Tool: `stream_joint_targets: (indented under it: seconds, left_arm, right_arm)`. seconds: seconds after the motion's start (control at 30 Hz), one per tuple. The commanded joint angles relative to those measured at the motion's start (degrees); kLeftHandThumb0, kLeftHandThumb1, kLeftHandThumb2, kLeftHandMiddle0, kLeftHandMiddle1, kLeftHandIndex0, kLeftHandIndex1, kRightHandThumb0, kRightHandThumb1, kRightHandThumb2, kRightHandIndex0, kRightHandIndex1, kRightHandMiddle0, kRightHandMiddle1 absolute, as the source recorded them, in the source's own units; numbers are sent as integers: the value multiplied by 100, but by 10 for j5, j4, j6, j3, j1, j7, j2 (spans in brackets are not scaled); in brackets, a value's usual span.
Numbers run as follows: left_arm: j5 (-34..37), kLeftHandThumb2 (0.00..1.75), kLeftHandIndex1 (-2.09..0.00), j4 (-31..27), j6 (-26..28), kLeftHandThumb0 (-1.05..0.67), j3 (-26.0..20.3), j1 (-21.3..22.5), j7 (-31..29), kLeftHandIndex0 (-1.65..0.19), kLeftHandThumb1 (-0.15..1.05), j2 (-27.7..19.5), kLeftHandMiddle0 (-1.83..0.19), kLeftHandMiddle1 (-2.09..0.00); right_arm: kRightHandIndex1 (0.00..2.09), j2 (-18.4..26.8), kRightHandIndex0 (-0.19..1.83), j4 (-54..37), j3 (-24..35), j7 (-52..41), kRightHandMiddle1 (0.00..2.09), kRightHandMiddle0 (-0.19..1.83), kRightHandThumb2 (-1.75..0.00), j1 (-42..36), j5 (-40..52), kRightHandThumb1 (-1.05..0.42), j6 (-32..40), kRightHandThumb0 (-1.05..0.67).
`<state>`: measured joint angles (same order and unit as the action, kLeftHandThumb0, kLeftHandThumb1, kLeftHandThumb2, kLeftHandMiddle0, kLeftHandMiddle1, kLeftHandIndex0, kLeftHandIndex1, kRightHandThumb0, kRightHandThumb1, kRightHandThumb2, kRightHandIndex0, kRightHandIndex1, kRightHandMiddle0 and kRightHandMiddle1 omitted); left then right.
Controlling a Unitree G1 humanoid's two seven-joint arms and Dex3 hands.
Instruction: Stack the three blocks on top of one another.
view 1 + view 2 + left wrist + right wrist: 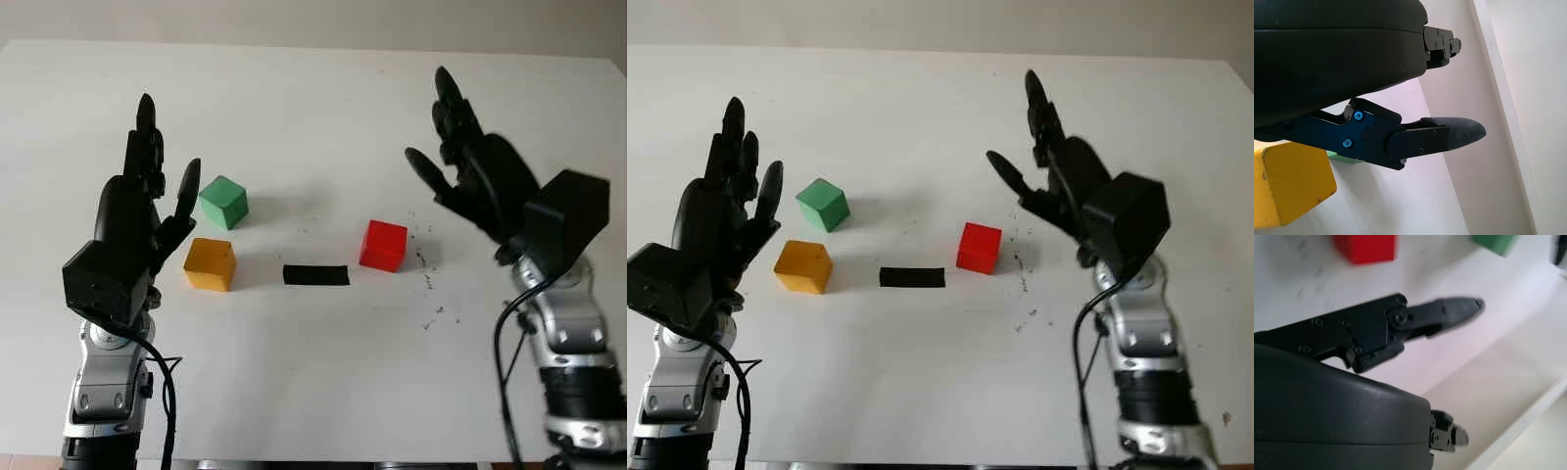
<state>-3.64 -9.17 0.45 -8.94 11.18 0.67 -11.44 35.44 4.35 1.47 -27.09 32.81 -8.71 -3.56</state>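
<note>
Three blocks sit apart on the white table [313,372]. The green block [223,202] is farthest back on the left, with the yellow block [210,264] just in front of it. The red block [383,245] stands to the right of centre. My left hand [157,166] is open, raised just left of the green and yellow blocks. My right hand [446,137] is open, held above the table to the right of the red block. The yellow block [1290,183] also appears in the left wrist view, and the red block [1365,247] and green block [1496,242] in the right wrist view.
A flat black strip [315,275] lies on the table between the yellow and red blocks. Small dark specks [428,284] mark the surface right of the red block. The table's far edge [313,47] runs along the back.
</note>
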Motion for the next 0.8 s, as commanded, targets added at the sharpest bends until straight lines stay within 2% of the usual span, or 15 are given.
stream_joint_targets:
  seconds: [0.0, 0.13, 0.27, 0.5, 0.6, 0.77]
  left_arm:
    - [-2, 51, -6, -4, -2, -64, 0, 0, -2, 4, 105, -6, 2, -6]
    - [-3, 51, -5, 6, -5, -63, 0, 7, -3, 5, 105, -6, 3, -5]
    - [-9, 51, -5, 18, -13, -66, 5, 14, 1, 5, 105, -2, 4, -5]
    - [-12, 52, -5, 10, -15, -65, 4, 13, 1, 5, 105, -4, 4, -5]
    - [-15, 53, -5, 10, -10, -64, 2, 15, 3, 5, 105, -5, 4, -5]
    - [-20, 53, -5, 18, -18, -63, 3, 19, 2, 5, 105, -7, 4, -5]
  right_arm:
    - [11, 66, 2, 28, -35, -53, 14, 7, -3, 63, -38, -87, -60, -69]
    - [11, 117, 7, 95, -78, -97, 16, 17, -3, 137, -95, -77, -166, -63]
    - [10, 143, 8, 147, -124, -84, 15, 21, -5, 179, -176, -77, -293, -66]
    - [8, 168, 9, 150, -148, -65, 13, 22, -6, 191, -260, -79, -372, -58]
    - [8, 169, 11, 170, -156, -46, 13, 24, -5, 200, -282, -78, -398, -52]
    - [9, 162, 15, 227, -178, 23, 14, 30, -5, 226, -328, -78, -480, -48]
